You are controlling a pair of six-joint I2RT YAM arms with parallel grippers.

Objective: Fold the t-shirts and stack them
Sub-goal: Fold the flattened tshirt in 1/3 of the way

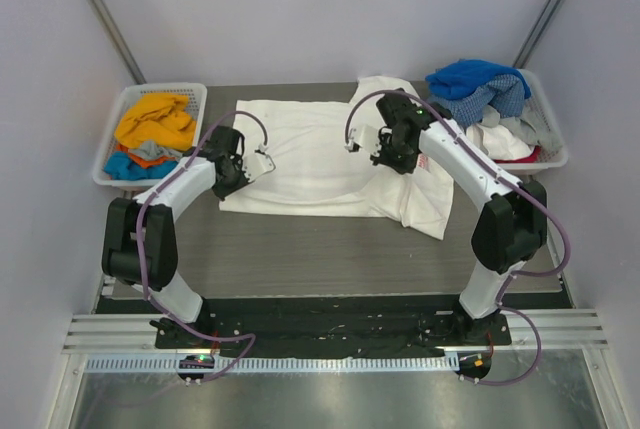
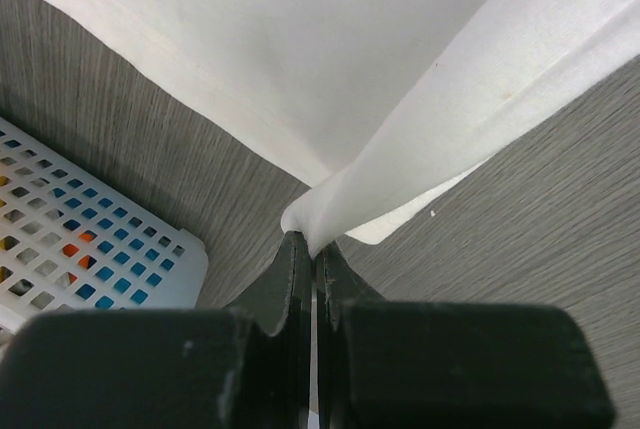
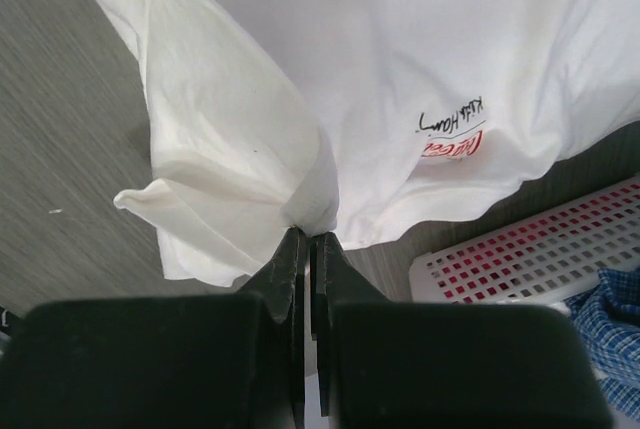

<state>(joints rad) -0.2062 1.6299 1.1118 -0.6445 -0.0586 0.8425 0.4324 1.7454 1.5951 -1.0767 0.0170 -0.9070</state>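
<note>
White t-shirt (image 1: 320, 164) lies spread across the middle of the grey desk (image 1: 330, 249). I see my left claw (image 2: 312, 249) pinched shut on its left edge and my right claw (image 3: 308, 239) clamped on bunched cloth at its right side, near the red print (image 3: 450, 147). Coloured shirts (image 1: 155, 127) sit heaped in slatted baskets (image 1: 112, 173) either side.

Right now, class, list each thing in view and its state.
white t-shirt, spread on the table, pinched at both sides
left gripper, shut on the shirt's edge
right gripper, shut on the shirt's edge
left basket, holds crumpled shirts
right basket, holds crumpled shirts
</note>
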